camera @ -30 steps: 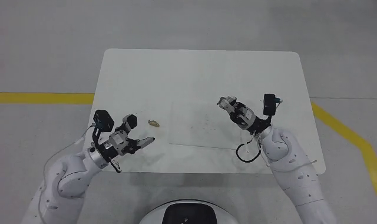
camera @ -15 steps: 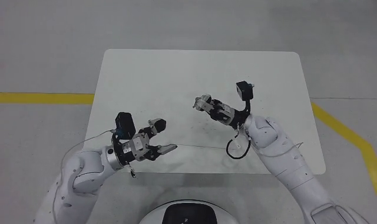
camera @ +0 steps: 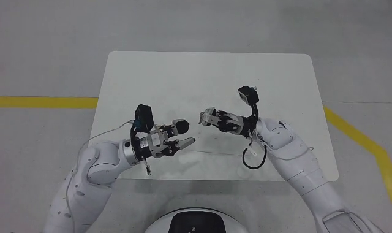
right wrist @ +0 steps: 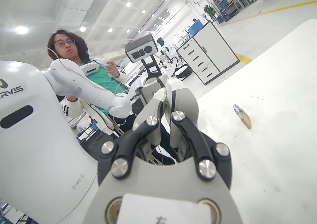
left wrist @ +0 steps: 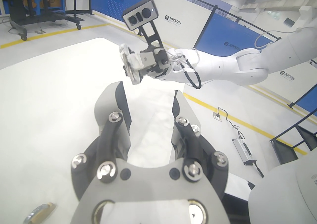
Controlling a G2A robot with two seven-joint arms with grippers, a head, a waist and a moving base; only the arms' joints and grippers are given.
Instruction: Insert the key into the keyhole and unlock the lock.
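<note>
Right wrist view: lock [right wrist: 242,116] flat on table [right wrist: 284,86], untouched. Left gripper [left wrist: 148,88] half open, empty; right gripper [right wrist: 164,93] clamped closed, key inside not discernible. 2 steps left: insertion, unlocking.

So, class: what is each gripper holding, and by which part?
Left gripper is open, holding nothing. Right gripper is shut; whether it grips anything cannot be told.

Factory hall: yellow floor lines [camera: 43,102], blue partitions [left wrist: 109,9]
</note>
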